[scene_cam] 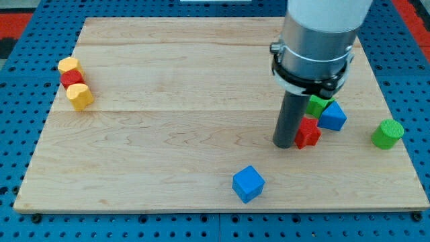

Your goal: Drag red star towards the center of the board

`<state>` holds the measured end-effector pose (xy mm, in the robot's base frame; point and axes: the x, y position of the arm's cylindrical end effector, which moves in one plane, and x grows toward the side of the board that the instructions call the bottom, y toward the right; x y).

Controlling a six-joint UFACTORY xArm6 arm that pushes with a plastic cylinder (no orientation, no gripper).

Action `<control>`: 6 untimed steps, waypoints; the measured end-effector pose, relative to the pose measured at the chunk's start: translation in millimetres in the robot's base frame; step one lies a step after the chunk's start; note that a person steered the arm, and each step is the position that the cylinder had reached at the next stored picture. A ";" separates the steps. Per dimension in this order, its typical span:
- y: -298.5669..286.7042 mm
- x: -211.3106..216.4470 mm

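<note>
Currently our tip (285, 145) sits touching the red star (308, 132) on its left, toward board (168, 74) centre; no jaws, nothing held. Star lies right-of-centre; pushing needs its far side.

Tabletop (168, 101): pale wood, visible grain and plank seams, smooth with a soft satin sheen. Surround (20, 81): blue perforated sheet, matt, dotted with holes.

Blocks look uniformly painted or moulded, matt to faintly satin, no grain showing: red star (309, 132), blue cube (248, 183), blue block (333, 116), green block (316, 105), green cylinder (388, 134), two yellow blocks (79, 96) (68, 65) and a red block (71, 78) between them.

Arm housing (319, 30): smooth grey, metallic-looking, slightly glossy, with a black band. Rod (290, 117): dark grey, matt, smooth down to my tip (284, 144).
</note>
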<state>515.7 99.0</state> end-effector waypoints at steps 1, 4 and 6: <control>52.2 19.4; 11.2 -29.4; -102.8 -86.4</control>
